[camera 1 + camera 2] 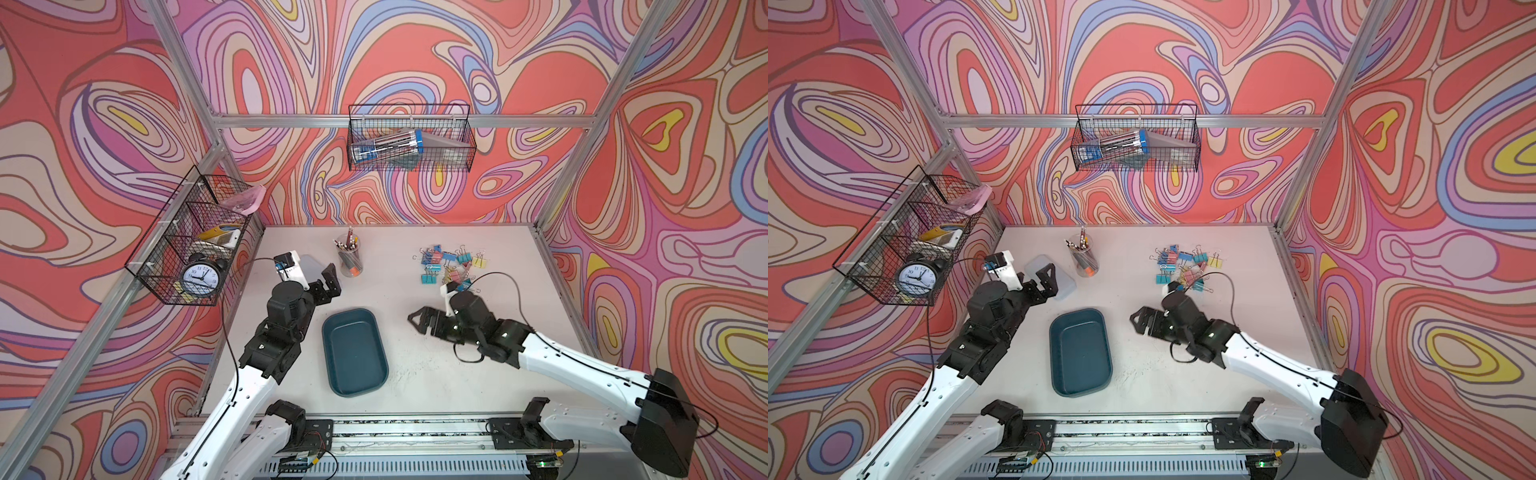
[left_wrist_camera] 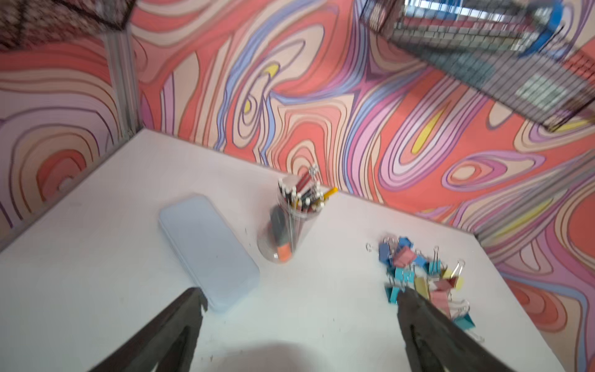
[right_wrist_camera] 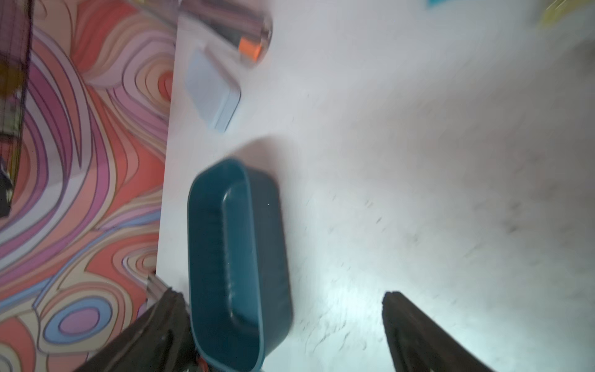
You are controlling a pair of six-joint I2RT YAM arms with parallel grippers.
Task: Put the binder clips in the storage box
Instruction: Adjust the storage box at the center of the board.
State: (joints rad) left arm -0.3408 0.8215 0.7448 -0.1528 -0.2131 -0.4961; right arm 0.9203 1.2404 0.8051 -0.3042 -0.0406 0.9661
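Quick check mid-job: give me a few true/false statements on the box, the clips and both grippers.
1. The storage box is empty. True.
2. The right gripper holds a clip. False: its jaws are open with nothing between them.
3. The binder clips lie heaped on the table, outside the box. True.
4. The pale lid covers the box. False: it lies on the table beside the pen cup, apart from the box.
5. The left gripper is open. True.
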